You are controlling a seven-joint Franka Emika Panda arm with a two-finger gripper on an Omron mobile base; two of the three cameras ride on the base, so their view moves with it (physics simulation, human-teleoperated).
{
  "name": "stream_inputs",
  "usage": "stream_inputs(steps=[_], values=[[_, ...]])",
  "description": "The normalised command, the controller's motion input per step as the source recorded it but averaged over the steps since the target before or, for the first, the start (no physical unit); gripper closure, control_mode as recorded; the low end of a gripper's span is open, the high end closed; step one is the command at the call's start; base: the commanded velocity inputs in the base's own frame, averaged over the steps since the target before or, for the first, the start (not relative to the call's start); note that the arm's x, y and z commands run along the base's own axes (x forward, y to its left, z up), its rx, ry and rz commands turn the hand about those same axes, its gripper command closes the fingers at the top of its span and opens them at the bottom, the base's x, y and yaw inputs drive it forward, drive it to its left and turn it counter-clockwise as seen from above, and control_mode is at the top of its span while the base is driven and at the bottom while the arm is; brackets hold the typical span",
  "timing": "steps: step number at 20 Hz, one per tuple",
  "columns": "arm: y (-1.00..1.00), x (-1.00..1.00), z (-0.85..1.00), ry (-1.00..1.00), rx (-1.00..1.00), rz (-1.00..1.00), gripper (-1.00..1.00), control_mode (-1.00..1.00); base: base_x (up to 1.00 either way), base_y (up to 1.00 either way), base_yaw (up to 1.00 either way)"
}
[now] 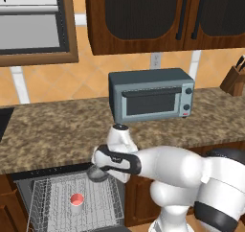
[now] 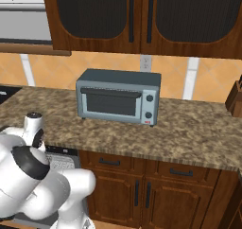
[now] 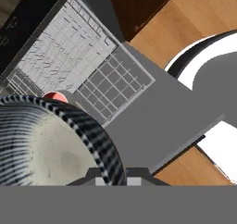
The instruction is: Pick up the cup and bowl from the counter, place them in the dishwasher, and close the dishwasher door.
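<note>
My gripper is shut on the rim of the dark grey bowl and holds it just above the right rear corner of the silver wire rack of the open dishwasher. In the hand view the bowl, striped outside and speckled inside, sits at the lower left with its rim between my gripper's tips. The cup stands upright in the rack, pink inside facing up; a sliver of the cup peeks past the bowl. The dishwasher door lies folded down and open. The granite counter runs above.
A blue-grey toaster oven stands on the counter behind my arm. A knife block sits at the far right. Dark wood cabinets flank the dishwasher on the right, and wall cabinets hang overhead.
</note>
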Motion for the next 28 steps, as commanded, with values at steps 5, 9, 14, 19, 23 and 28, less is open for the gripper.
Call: stream_inputs(steps=[5,9,14,19,23,28], values=[[0.41,-0.22,-0.36,0.03,-0.04,-0.21,1.0,-1.0,0.0,0.0,0.0],[0.28,0.0,-0.91,0.09,-0.17,-0.19,1.0,-1.0,0.0,0.0,0.0],[0.06,0.0,-0.81,0.0,-0.11,-0.18,1.0,-1.0,0.0,0.0,0.0],[0.0,0.21,-0.42,0.0,-0.02,-0.18,1.0,-1.0,0.0,0.0,0.0],[-0.02,0.34,-0.05,0.0,0.0,-0.11,1.0,-1.0,0.0,0.0,0.0],[-0.05,0.25,0.0,0.01,0.01,-0.1,1.0,-1.0,0.0,0.0,0.0]])
